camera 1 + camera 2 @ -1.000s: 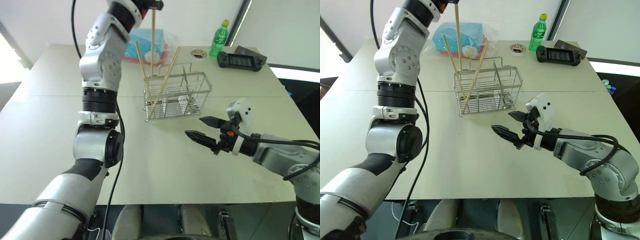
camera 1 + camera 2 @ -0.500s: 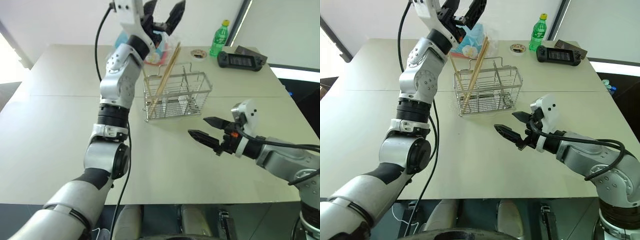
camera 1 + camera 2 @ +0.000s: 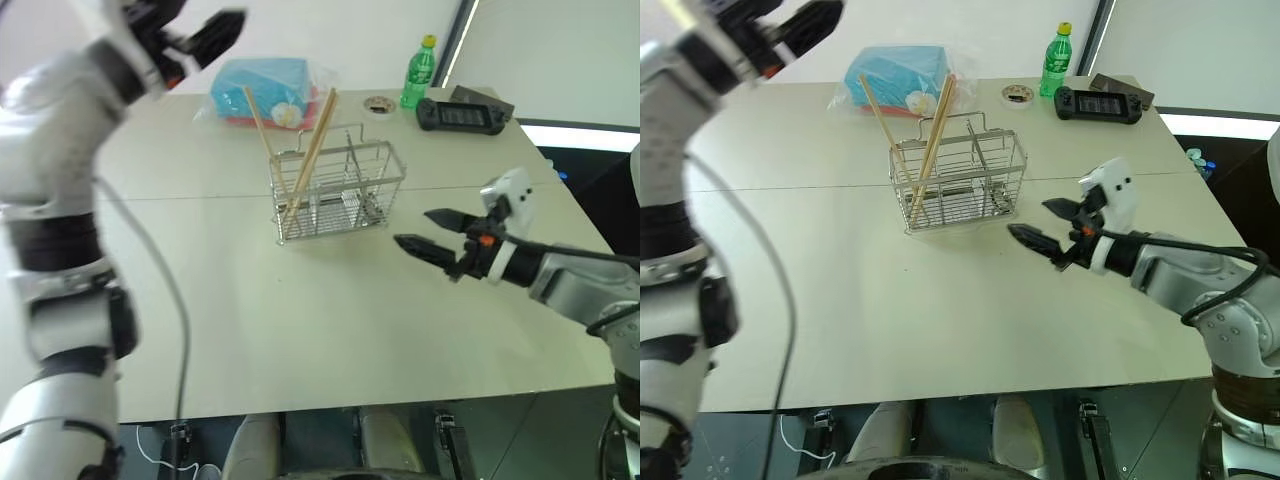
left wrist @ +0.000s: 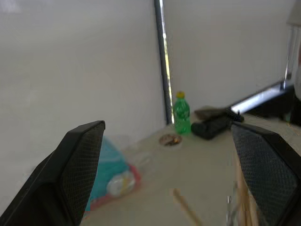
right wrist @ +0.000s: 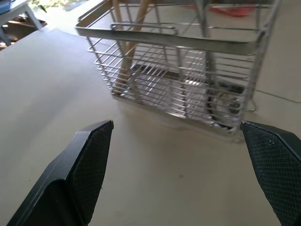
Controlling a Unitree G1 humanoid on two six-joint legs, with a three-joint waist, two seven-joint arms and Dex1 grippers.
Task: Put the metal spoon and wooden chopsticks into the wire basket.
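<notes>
Left tool (image 3: 205,28) withdrawn, chopsticks (image 3: 308,152) in basket (image 3: 340,195)

Shiny silver wire grid on the basket (image 3: 338,192). Light tan on the chopsticks (image 3: 308,155). Grey metal on the spoon (image 3: 354,165). Pale beige across the desk (image 3: 300,320). Near the desk's far edge: bright blue on a bag (image 3: 258,82) with red beneath, green with a yellow cap on a bottle (image 3: 417,74), black on a controller (image 3: 458,115). Black with fine mesh texture on the gripper fingers (image 5: 89,165).
</notes>
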